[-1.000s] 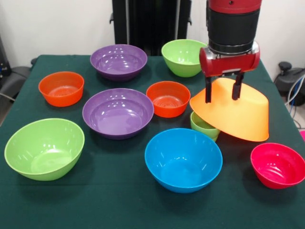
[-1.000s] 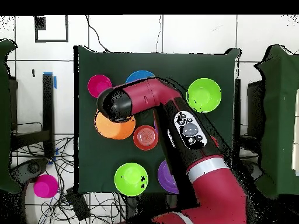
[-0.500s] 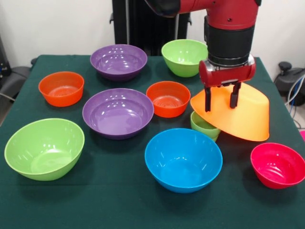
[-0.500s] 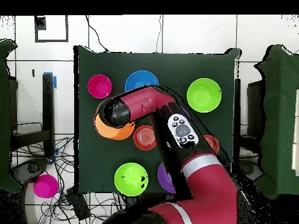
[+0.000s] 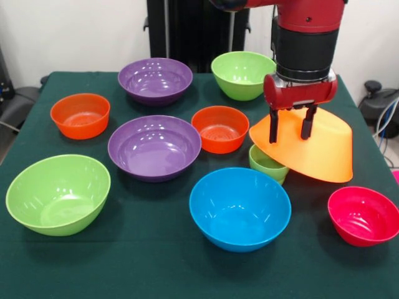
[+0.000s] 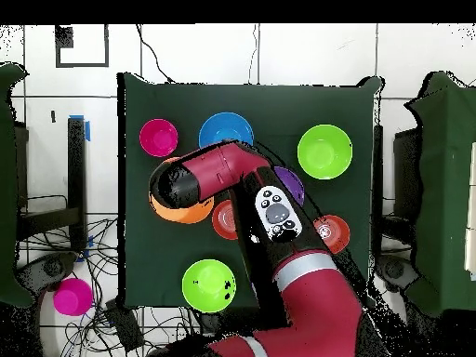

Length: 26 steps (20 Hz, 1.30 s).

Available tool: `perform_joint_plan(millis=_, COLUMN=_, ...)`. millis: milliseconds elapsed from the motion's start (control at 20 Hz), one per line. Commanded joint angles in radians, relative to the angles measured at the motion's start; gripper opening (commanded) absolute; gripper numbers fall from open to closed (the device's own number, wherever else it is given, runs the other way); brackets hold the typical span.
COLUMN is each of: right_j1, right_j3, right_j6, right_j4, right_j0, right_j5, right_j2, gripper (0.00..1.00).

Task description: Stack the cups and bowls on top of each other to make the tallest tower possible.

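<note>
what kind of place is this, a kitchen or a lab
Most likely a robotics lab, not a kitchen: a red and black robot arm works at a table under a dark green cloth, and loose cables lie on the tiled floor beside it.

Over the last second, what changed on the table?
The gripper came down slightly over the overturned orange-yellow bowl, fingers open in front of its upper part. That bowl looks unmoved, leaning tilted over the small light-green cup. In the overhead view the arm swung across, covering more of the purple bowl. The blue bowl, pink-red bowl and the rest stayed put.
</note>
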<state>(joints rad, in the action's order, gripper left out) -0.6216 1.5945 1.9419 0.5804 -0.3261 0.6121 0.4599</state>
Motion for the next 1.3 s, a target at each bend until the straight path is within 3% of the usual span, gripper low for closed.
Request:
perform_joint_plan(millis=50, right_j1=0.035, right_j3=0.083, right_j6=0.08, right_j4=0.028, right_j0=0.034, right_j5=-0.022, right_j2=-0.081, gripper=1.0)
perform_joint_plan(millis=500, right_j1=0.011, right_j3=0.111, right_j6=0.09, right_j4=0.003, right_j0=0.055, right_j5=0.045, right_j2=-0.141, gripper=1.0)
perform_joint_plan(millis=750, right_j1=0.02, right_j3=0.141, right_j6=0.109, right_j4=-0.012, right_j0=0.059, right_j5=-0.014, right_j2=-0.152, gripper=1.0)
perform_joint_plan(millis=1300, right_j1=0.008, right_j3=0.164, right_j6=0.131, right_j4=-0.038, right_j0=0.091, right_j5=-0.036, right_j2=-0.193, gripper=1.0)
